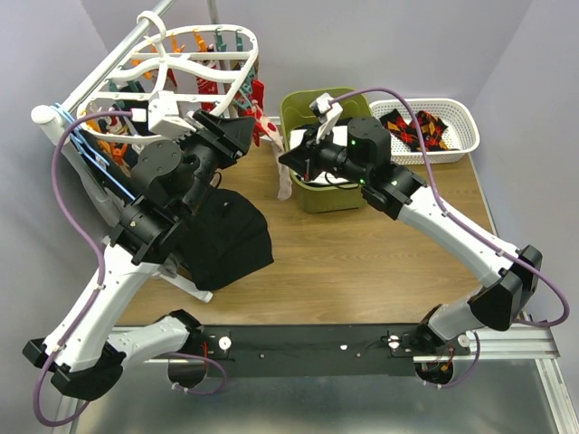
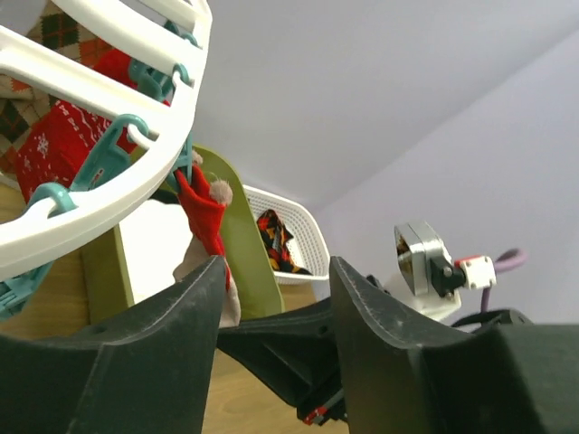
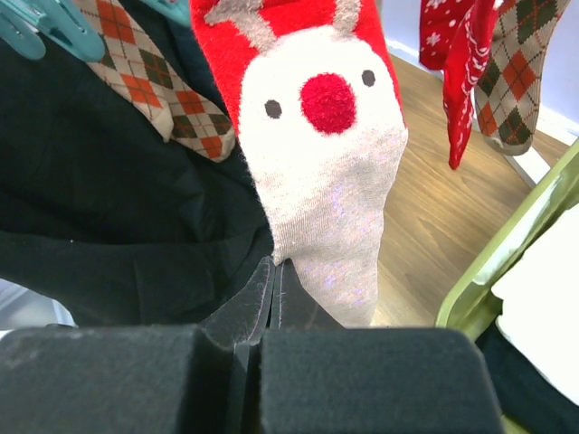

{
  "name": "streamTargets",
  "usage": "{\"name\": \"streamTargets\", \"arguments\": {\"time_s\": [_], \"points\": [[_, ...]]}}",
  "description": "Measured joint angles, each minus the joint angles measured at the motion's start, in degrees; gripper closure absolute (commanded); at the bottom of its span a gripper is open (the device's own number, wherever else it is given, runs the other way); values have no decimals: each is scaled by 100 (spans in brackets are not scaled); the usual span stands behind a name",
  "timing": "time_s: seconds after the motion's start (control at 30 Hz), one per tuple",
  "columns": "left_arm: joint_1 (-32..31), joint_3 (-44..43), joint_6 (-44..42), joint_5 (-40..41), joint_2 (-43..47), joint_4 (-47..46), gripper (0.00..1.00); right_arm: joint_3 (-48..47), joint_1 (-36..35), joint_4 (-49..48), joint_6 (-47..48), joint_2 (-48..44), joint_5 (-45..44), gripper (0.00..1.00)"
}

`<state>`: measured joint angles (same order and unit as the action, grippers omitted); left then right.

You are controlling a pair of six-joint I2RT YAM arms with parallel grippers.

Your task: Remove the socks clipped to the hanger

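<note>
Pale grey walls (image 1: 362,36) back a wooden worktop (image 1: 380,262). At its far-left corner stands the hanger (image 2: 109,194), socks (image 3: 163,90) clipped on. Left fingers (image 2: 172,334) are half open; right fingers (image 3: 253,298) are pressed together at a reindeer sock (image 3: 321,181) toe.

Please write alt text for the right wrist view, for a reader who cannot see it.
A red sock with a white reindeer face hangs just above the shut right gripper, whose tips reach its lower edge. An argyle sock hangs beside it, in front of a black garment.
</note>
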<state>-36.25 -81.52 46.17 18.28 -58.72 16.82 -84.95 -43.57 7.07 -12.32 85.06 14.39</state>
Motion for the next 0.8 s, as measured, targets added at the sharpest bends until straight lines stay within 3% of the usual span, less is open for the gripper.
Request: {"name": "streamTargets", "arguments": {"time_s": [0.37,0.8], "points": [[-142,-249,608,728,-671,267,40,-37,-125,212,103,-92,-20,99],[-358,-260,1340,1875,-647,678,34,-330,-186,551,326,-343,168,99]]}}
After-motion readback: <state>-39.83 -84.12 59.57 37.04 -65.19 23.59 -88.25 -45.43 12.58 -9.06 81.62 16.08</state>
